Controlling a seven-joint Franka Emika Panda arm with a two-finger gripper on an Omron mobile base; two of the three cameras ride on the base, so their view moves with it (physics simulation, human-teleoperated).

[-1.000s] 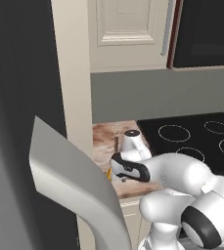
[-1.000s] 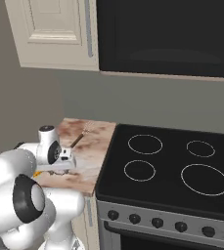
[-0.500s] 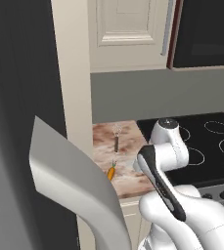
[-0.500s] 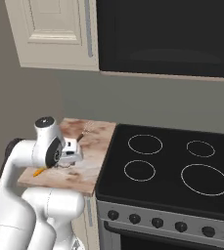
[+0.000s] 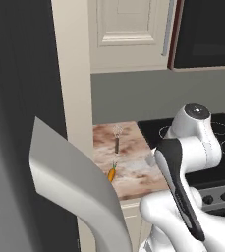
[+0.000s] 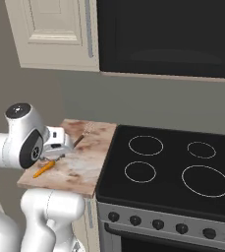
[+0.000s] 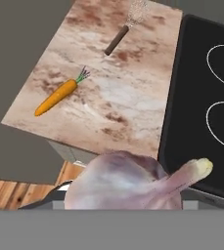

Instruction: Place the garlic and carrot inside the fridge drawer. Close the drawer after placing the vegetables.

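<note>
The garlic (image 7: pixel 133 183) is off the counter (image 7: pixel 128 107) and pinched in the gripper (image 7: pixel 128 197), filling the hand view at six o'clock. The carrot (image 7: pixel 57 96) lies on the counter at about ten o'clock from the garlic, well apart from it — untouched. A whisk (image 7: pixel 125 28) lies at twelve o'clock. Judgement: first pick done; both placements and the drawer closing remain. The drawer cannot be made out.
</note>
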